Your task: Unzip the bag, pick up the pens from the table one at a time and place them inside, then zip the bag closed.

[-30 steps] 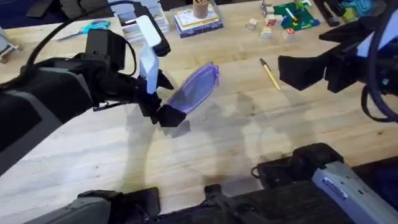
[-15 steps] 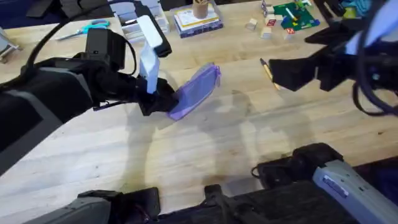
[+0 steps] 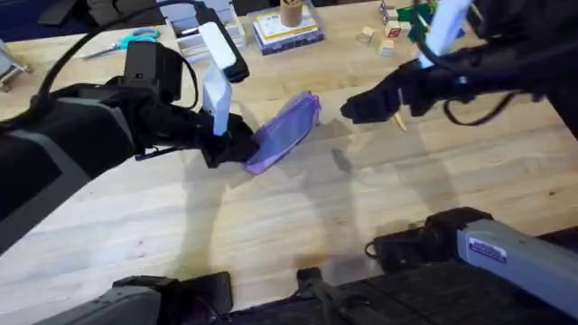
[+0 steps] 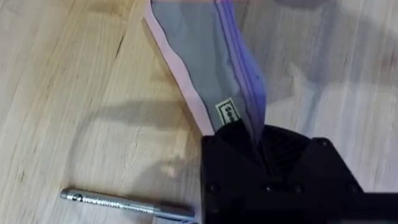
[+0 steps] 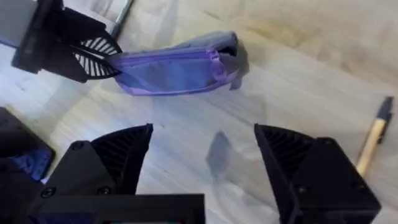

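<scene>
The lavender bag (image 3: pixel 289 126) lies slanted on the table (image 3: pixel 298 226). My left gripper (image 3: pixel 242 152) is shut on its near-left end; in the left wrist view the black fingers (image 4: pixel 273 168) pinch the bag (image 4: pixel 199 62) by its label corner. My right gripper (image 3: pixel 357 108) hovers open just right of the bag's far end, with the bag (image 5: pixel 177 65) beyond its spread fingers (image 5: pixel 118 155). The yellow pen (image 3: pixel 395 116) lies right of the bag, partly under the right arm, and shows as the yellow pen (image 5: pixel 373 134) with a black end. The silver pen (image 4: pixel 124 203) lies beside the left gripper.
Along the table's far edge are teal scissors (image 3: pixel 135 38), a clear plastic box (image 3: pixel 194 27), a stack of books with a cup (image 3: pixel 287 27) and small toy blocks (image 3: pixel 397 32). The arms' bases fill the near edge.
My right arm has swung left from the table's right side to just beside the bag's far end. The left gripper closed on the bag's end, then held still.
</scene>
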You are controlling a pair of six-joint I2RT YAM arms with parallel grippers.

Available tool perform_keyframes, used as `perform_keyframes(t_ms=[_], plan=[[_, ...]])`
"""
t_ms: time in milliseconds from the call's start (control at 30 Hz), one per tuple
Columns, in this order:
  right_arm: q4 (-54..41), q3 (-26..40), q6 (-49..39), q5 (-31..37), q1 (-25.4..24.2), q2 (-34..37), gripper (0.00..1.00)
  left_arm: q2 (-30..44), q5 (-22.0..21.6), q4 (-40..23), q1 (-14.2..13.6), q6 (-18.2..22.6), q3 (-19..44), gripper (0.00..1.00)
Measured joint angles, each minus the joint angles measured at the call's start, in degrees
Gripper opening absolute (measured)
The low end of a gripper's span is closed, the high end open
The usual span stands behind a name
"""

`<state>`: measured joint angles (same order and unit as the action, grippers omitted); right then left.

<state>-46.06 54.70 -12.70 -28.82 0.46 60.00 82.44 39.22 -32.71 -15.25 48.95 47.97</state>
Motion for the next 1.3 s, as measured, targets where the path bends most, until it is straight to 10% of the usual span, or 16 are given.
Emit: perform_keyframes(t_ms=[633, 1300], plan=[[12.0, 0.0, 2.0, -1.3, 5.5, 19.8, 0.998, 0.0, 0.0, 0.0, 0.0, 0.0, 0.0, 0.042], [18.6, 0.0, 2.0, -1.3, 7.2, 23.7, 0.917, 0.0, 0.0, 0.0, 0.0, 0.0, 0.0, 0.042]])
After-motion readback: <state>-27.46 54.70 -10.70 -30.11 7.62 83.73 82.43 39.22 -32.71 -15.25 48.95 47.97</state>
